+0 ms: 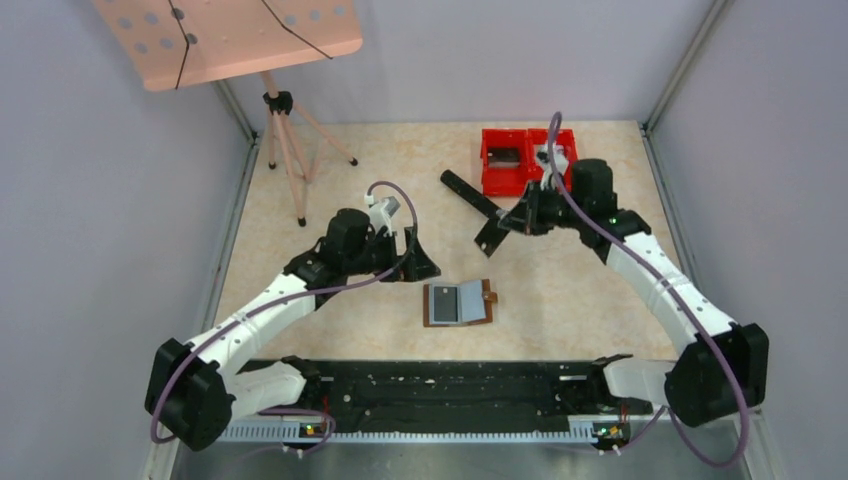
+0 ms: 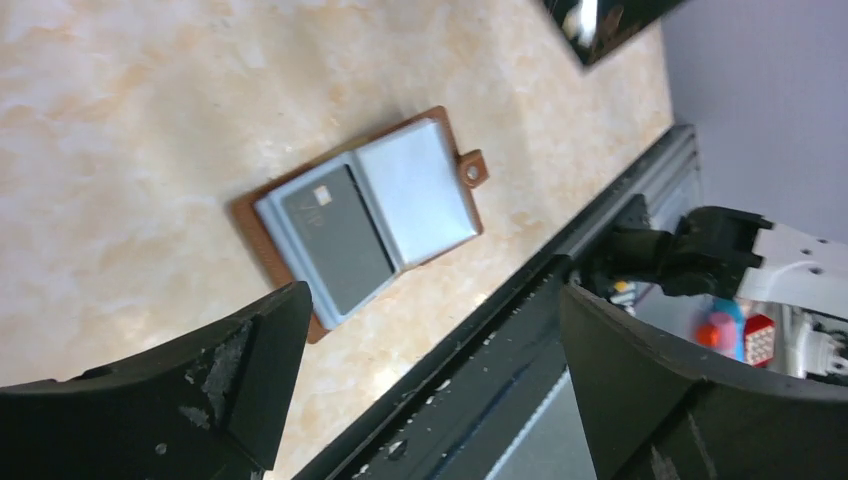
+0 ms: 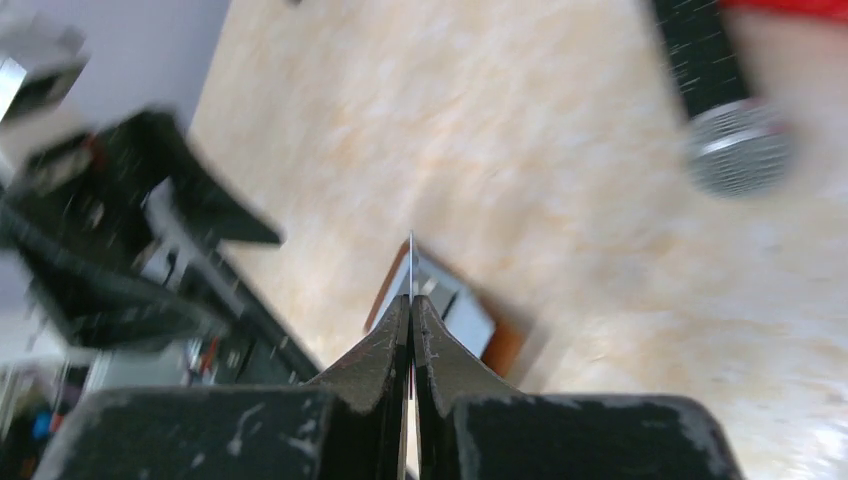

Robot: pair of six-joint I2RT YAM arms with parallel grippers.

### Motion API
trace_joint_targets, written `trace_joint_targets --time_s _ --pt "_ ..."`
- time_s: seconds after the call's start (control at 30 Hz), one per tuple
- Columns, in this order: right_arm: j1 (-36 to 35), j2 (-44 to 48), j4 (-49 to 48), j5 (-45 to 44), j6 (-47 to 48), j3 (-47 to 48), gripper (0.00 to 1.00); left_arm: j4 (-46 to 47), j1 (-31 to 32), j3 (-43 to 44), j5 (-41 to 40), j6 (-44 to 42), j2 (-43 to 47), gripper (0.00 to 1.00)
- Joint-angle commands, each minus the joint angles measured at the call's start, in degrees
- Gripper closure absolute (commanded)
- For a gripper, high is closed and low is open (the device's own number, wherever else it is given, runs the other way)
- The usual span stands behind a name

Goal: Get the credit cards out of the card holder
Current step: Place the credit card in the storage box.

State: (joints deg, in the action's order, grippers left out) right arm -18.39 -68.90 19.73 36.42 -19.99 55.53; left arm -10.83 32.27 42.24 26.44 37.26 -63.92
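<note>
Presently, from the top view, I note the card holder (image 1: 460,303) lying open and flat on the marbled beige table (image 1: 590,300), between the arms and nearer the left. The left gripper (image 1: 416,262) hangs just beside its upper-left corner, jaws wide apart and empty. The right gripper (image 1: 497,228) is raised well apart from the holder, clamped on a thin dark card (image 1: 490,238), with the red twin bins (image 1: 515,160) just behind it. On the left wrist view, the holder shows a brown leather border, smooth grey-blue inner pockets and a small brown tab (image 2: 470,172) with a stud. A second dark card (image 2: 335,235), rigid and glossy with a small pale chip mark, sits in the pocket away from the tab. On the right wrist view, the fingers are pressed together on the held card, seen edge-on as a fine line. A black-handled, mesh-headed microphone (image 3: 735,150) lies beyond. My judgement: one card is out and the task is partway. Next, I must set this card down, then pinch the pocketed card's exposed edge while steadying the limp leather.
</note>
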Motion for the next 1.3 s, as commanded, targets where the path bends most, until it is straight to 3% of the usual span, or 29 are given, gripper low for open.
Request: trace_joint_targets --time_s 0.0,0.23,0.37,0.5,0.67,0.9,1.27 --pt "5.1 -5.0 -3.2 -17.4 -3.0 8.4 1.0 -10.1 -0.1 5.0 -9.4 -7.9 0.4 0.01" --pt "9.6 -15.8 -10.8 -29.9 -4.8 16.7 1.0 -15.2 -0.2 5.8 -19.0 -9.9 0.0 0.02" --pt "10.4 -23.4 -13.8 -30.9 -6.3 22.8 1.0 -21.3 -0.2 9.0 -21.0 -10.8 -0.9 0.03" --pt "10.4 -29.7 -25.0 -30.8 -11.5 22.6 1.0 -25.8 -0.3 11.8 -23.4 -13.4 -1.4 0.03" --pt "10.4 -37.9 -32.2 -30.0 -16.4 25.5 1.0 -33.9 -0.3 17.1 -25.6 -18.4 -3.1 0.03" --pt "10.3 -45.9 -41.1 -29.7 -18.1 28.2 1.0 -31.2 -0.3 14.1 -26.7 -18.5 0.0 0.01" --pt "10.3 -53.7 -38.1 -29.6 -19.3 36.4 1.0 -30.1 -0.8 13.5 -28.9 -18.8 2.2 0.01"
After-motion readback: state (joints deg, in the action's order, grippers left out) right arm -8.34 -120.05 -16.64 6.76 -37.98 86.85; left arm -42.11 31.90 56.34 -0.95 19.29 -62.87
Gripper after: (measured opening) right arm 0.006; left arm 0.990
